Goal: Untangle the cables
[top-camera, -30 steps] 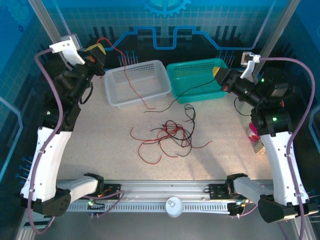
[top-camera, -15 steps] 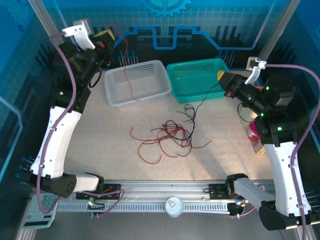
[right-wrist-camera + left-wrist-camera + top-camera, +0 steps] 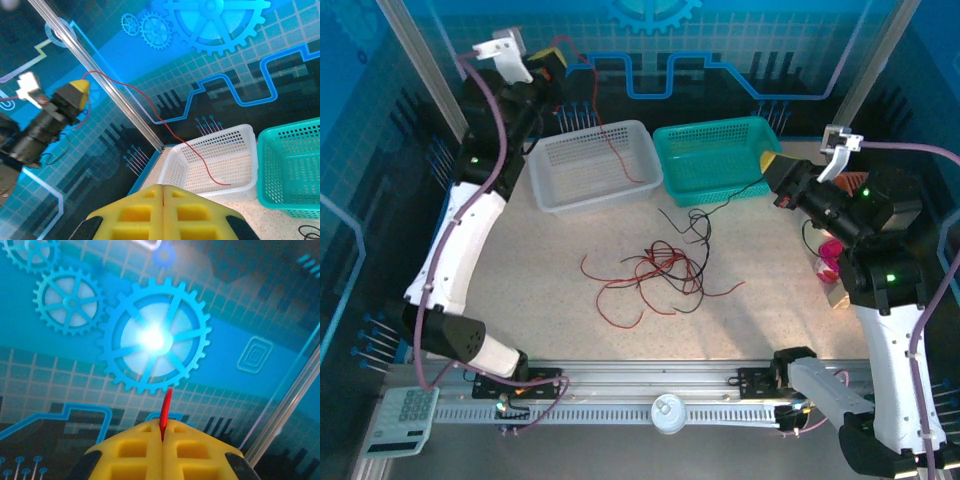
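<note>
A loose tangle of red and black cables [image 3: 658, 270] lies mid-table. My left gripper [image 3: 552, 57] is raised high at the back left, shut on one red cable [image 3: 612, 150] whose free end hangs into the white basket [image 3: 582, 195]. In the left wrist view the yellow fingertips [image 3: 145, 437] pinch that red cable [image 3: 166, 402], which pokes up past them. My right gripper [image 3: 767, 165] is over the teal basket's [image 3: 705, 140] right end, shut; a black cable [image 3: 698, 222] runs from it down toward the tangle. In the right wrist view the fingers [image 3: 145, 205] are pressed together and the hanging red cable [image 3: 175, 135] crosses the scene.
A pink object [image 3: 828, 262] stands on the table's right side beside the right arm. A calculator [image 3: 408, 410] lies off the table at the near left. An aluminium post [image 3: 100, 75] and the blue back wall stand close behind the left gripper.
The left arm has moved back toward the wall with the red cable. The right gripper drew slightly right with the black cable.
</note>
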`<action>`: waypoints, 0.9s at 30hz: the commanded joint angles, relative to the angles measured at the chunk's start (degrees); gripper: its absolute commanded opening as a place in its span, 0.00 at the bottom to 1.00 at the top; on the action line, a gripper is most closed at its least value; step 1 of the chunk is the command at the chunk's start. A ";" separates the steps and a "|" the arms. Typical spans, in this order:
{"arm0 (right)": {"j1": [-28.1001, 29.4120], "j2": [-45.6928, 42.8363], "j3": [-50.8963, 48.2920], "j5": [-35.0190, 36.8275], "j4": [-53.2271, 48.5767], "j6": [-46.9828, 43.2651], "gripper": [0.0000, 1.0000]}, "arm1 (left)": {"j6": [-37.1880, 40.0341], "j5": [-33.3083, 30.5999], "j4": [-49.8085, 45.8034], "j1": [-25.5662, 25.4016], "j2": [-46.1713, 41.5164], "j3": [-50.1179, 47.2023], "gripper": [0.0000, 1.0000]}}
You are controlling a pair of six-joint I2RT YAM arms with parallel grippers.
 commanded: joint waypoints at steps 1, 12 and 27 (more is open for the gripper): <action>0.80 -0.55 2.18 0.83 -1.50 -1.15 0.00 | 4.86 -1.41 7.61 0.48 3.48 -3.11 0.03; 0.78 -0.72 3.70 1.06 -3.45 -2.46 0.00 | 4.53 -1.36 3.25 1.53 11.64 -3.09 0.02; 0.75 0.42 3.00 0.89 -2.26 -2.31 0.00 | 6.61 -1.74 -2.21 1.61 13.11 -15.65 0.03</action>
